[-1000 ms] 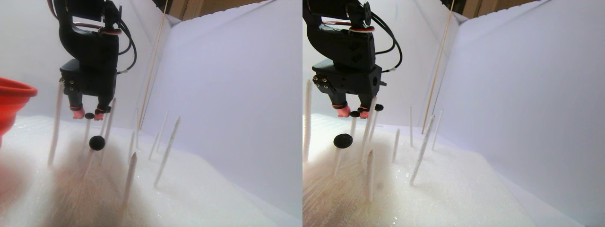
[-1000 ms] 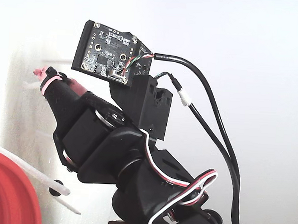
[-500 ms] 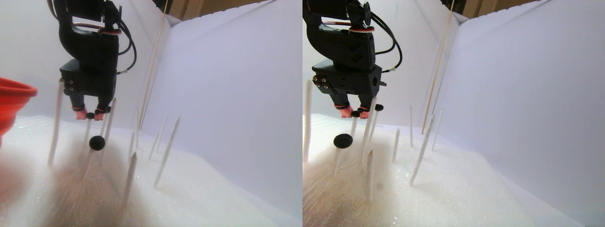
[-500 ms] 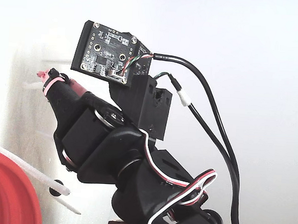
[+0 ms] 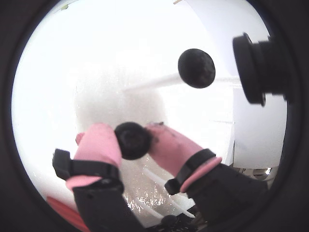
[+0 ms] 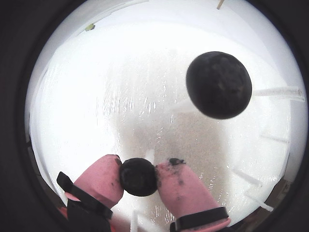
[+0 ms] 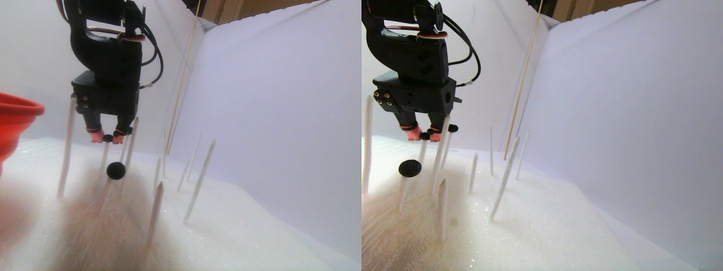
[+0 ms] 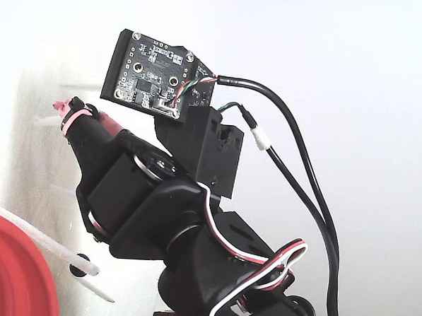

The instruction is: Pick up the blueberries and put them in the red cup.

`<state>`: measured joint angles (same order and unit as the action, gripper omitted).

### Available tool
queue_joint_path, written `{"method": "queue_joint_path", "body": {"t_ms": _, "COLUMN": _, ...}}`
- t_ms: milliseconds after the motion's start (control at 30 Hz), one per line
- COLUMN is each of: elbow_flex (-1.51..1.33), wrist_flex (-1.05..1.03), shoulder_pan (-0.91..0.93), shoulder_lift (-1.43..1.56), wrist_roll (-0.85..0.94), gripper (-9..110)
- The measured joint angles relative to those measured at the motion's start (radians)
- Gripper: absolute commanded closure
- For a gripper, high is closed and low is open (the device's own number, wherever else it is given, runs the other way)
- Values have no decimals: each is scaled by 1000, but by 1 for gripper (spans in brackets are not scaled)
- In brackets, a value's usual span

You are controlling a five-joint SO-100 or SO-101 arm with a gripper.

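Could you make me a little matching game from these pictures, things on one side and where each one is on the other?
Things:
1. gripper
2. held blueberry
3. second blueberry
4. red cup

Places or states:
a. stuck on a white stick above the floor
b. at the left edge in the stereo pair view
c. pinched between the pink fingertips
d. closed around a small dark ball

Pairs: 1-d, 2-c, 3-a, 4-b

The black arm hangs down from above in the stereo pair view, its pincer (image 7: 108, 137) pointing at the surface without touching it. The two pink-capped fingertips (image 5: 99, 145) are drawn close together — clamped on a small dark blueberry (image 6: 138, 177) pinched between their pads in both wrist views. In the fixed view the wrist tilts up-left, a bare circuit board mounted above it.
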<state>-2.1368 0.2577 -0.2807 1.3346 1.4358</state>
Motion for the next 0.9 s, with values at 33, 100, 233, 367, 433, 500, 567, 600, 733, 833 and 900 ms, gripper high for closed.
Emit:
{"method": "queue_joint_path", "body": {"t_ms": 33, "elbow_flex": -5, "wrist_flex": 0, "shoulder_pan": 0, "shoulder_lift": 2, "wrist_roll": 0, "gripper": 90}}
{"method": "queue_joint_path", "body": {"t_ms": 100, "elbow_flex": -18, "wrist_flex": 0, "shoulder_pan": 0, "shoulder_lift": 9, "wrist_roll": 0, "gripper": 90}}
{"method": "queue_joint_path", "body": {"t_ms": 233, "elbow_flex": -35, "wrist_flex": 0, "shoulder_pan": 0, "shoulder_lift": 23, "wrist_roll": 0, "gripper": 90}}
{"method": "queue_joint_path", "body": {"t_ms": 367, "elbow_flex": -40, "wrist_flex": 0, "shoulder_pan": 0, "shoulder_lift": 25, "wrist_roll": 0, "gripper": 90}}
{"method": "queue_joint_path", "body": {"t_ms": 433, "elbow_flex": -51, "wrist_flex": 0, "shoulder_pan": 0, "shoulder_lift": 25, "wrist_roll": 0, "gripper": 91}}
{"method": "queue_joint_path", "body": {"t_ms": 500, "elbow_flex": -60, "wrist_flex": 0, "shoulder_pan": 0, "shoulder_lift": 29, "wrist_roll": 0, "gripper": 91}}
{"method": "queue_joint_path", "body": {"t_ms": 567, "elbow_flex": -69, "wrist_flex": 0, "shoulder_pan": 0, "shoulder_lift": 52, "wrist_roll": 0, "gripper": 91}}
{"method": "queue_joint_path", "body": {"t_ms": 600, "elbow_flex": -72, "wrist_flex": 0, "shoulder_pan": 0, "shoulder_lift": 66, "wrist_roll": 0, "gripper": 91}}
{"method": "queue_joint_path", "body": {"t_ms": 733, "elbow_flex": -83, "wrist_flex": 0, "shoulder_pan": 0, "shoulder_lift": 103, "wrist_roll": 0, "gripper": 91}}
{"method": "queue_joint_path", "body": {"t_ms": 833, "elbow_flex": -92, "wrist_flex": 0, "shoulder_pan": -6, "shoulder_lift": 118, "wrist_roll": 3, "gripper": 91}}
{"method": "queue_joint_path", "body": {"t_ms": 900, "elbow_flex": -103, "wrist_flex": 0, "shoulder_pan": -11, "shoulder_lift": 127, "wrist_roll": 2, "gripper": 91}}
